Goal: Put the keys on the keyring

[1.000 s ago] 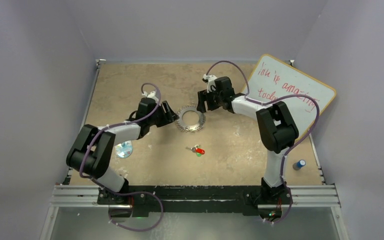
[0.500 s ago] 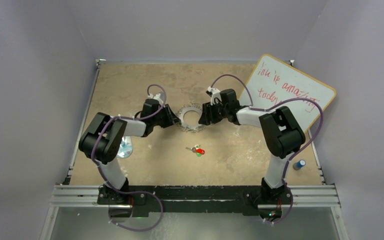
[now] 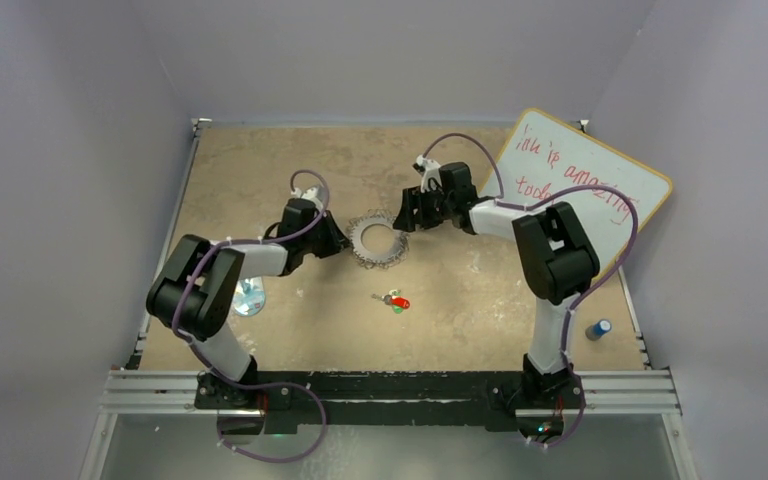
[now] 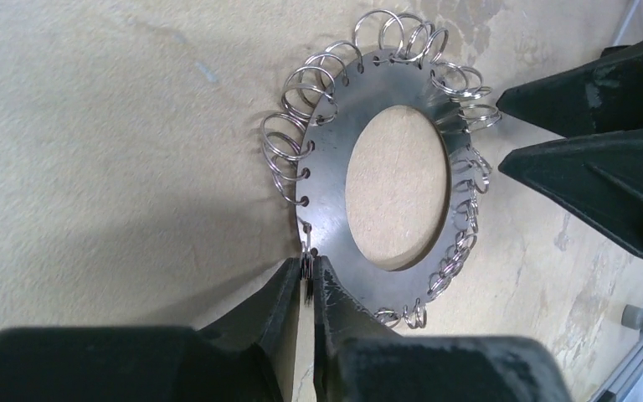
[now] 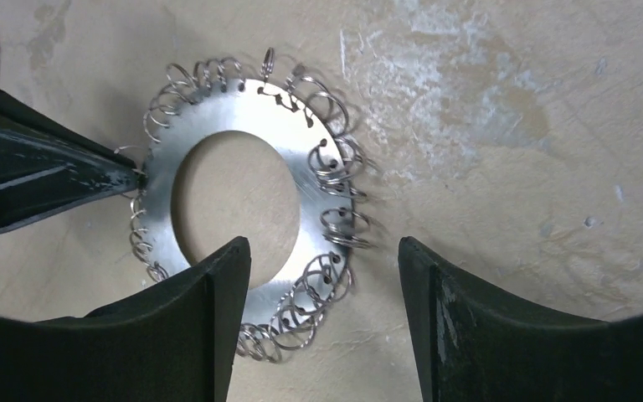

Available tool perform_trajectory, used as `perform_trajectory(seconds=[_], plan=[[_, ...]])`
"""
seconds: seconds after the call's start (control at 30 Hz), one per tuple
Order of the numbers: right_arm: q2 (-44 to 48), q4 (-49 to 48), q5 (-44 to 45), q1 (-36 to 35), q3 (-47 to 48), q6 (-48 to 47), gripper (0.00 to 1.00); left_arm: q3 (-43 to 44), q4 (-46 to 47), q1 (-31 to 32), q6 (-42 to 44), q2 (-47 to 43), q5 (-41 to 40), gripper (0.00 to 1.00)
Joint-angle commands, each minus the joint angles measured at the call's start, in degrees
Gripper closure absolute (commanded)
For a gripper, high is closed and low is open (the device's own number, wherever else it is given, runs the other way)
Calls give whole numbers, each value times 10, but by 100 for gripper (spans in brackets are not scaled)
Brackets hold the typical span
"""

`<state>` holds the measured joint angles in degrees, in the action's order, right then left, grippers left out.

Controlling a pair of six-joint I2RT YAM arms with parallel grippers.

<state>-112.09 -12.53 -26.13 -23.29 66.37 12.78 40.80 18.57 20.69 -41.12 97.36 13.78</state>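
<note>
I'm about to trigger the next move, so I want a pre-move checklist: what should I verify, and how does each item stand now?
1. Left hand shut on a rim loop of the keyring: ok.
2. Right hand open, fingers astride the ring's rim: ok.
3. Pinched loop pried open: cannot tell.
4. Keys held: not ok; they lie on the table, apart from the ring.

Soft, even light throughout. The keyring (image 5: 318,142) gleams with mild glare in the right wrist view; a faint shadow dims the table (image 4: 176,251) beside it.
</note>
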Motion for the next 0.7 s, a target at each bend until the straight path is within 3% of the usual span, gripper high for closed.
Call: perform_trajectory(seconds=[0.0,0.27,0.53,0.67], plan=[[-2,1,-20,0,0,-2,34,-10,-10,-2,21,-45,-30,88],[60,-47,-51,1,-80,12,35,-41,14,-2,49,-111,-79,61],[22,-59,-36,-1,-54,10,39,-51,13,-3,78,-160,-103,59],[3,-68,-71,-5,-55,13,41,-75,34,-2,93,-201,-111,60]])
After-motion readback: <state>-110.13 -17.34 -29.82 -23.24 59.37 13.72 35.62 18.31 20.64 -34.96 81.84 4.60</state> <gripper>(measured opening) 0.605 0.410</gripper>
